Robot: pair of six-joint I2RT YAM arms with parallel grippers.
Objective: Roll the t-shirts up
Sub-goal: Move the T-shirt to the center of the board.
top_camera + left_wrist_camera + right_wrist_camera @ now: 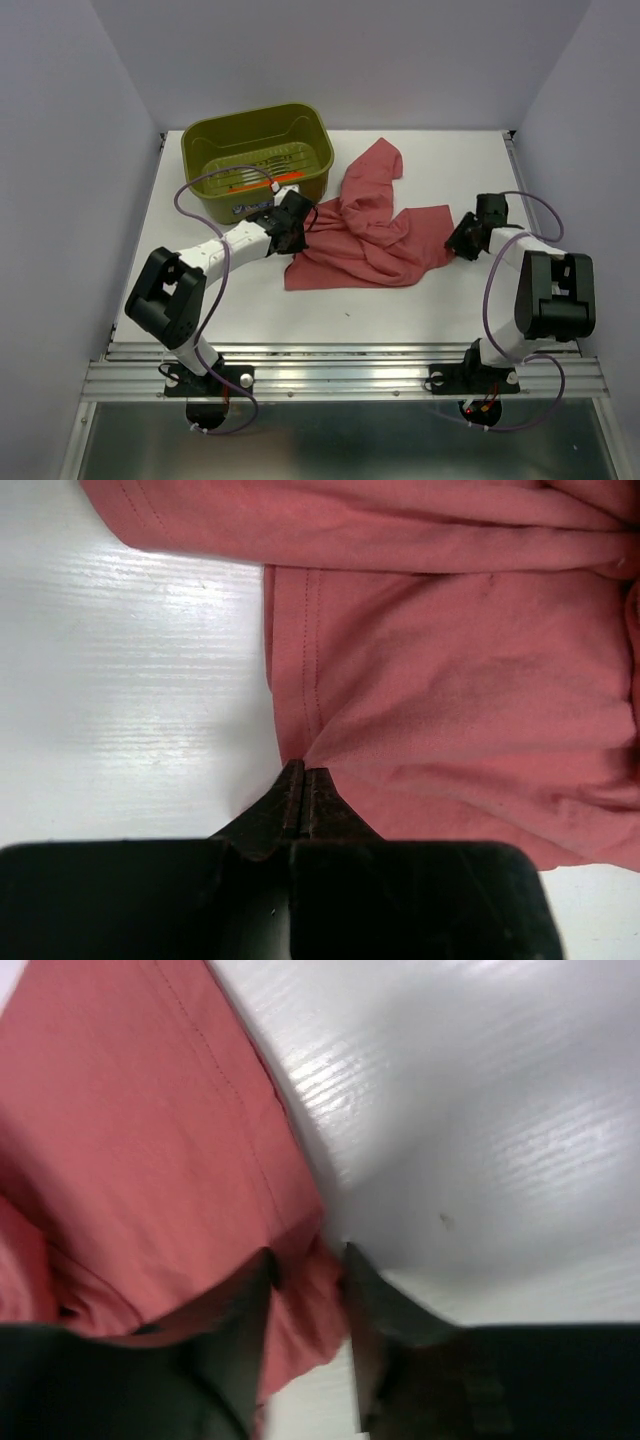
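Note:
A rose-red t-shirt (375,225) lies crumpled on the white table, one part reaching toward the back. My left gripper (300,226) is at its left edge. In the left wrist view the gripper (303,768) is shut, its jaws pinching the shirt's hem (300,680). My right gripper (460,240) is at the shirt's right corner. In the blurred right wrist view the gripper (307,1256) has its fingers apart, with a fold of the shirt (150,1140) between them. A sliver of orange-red cloth (283,178) shows inside the basket.
An olive-green plastic basket (300,125) stands at the back left, just behind the left gripper. White walls close in the table on the left, back and right. A metal rail (340,375) runs along the near edge.

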